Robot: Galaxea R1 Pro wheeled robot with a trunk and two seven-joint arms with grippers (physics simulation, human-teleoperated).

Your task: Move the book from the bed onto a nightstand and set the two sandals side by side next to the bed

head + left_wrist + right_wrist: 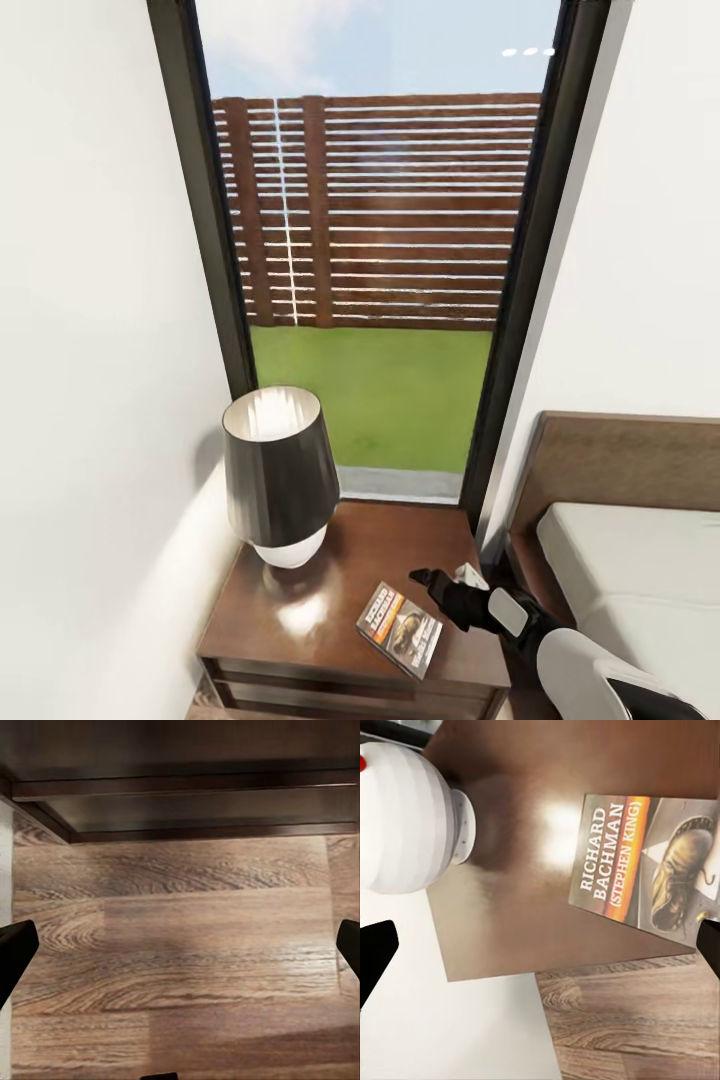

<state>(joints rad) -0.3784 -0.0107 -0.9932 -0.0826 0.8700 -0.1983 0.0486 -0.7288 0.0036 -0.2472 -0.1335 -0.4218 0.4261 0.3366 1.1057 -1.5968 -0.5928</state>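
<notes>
Head view
- Book (400,628): one thin paperback, flat on the glossy worktop of the nightstand (330,640), near its front edge, turned at a slant. Dark cover, white lettering, an orange band, a dark picture.
- Nightstand: one, dark brown, squarish, in the corner between the white wall and the bed (640,590).
- Lamp (280,478): one, dark shade over a white base, on the worktop's rear left part, apart from the book.
- Bed: pale mattress, brown headboard, just to the right of the nightstand.
- Right claw (445,577): above the worktop just beside the book's far right corner; fingers parted, holding nothing.
- Window (375,250): one tall dark-framed pane behind the nightstand, with a slatted fence and grass outside.

Left wrist view
- Left claw (180,945): two dark fingertips at opposite edges of the frame, spread wide, empty.
- Floor (180,960): brown wood-grain planks, with the front of a dark brown piece of furniture (187,795) above them.

Right wrist view
- Book (649,866): cover reads "RICHARD BACHMAN (STEPHEN KING)" in white, orange band alongside, a picture of a worn boot. It lies at the worktop's edge.
- Lamp base (405,817): white, ribbed, round.
- Right claw (544,945): fingertips wide apart, nothing between them.
</notes>
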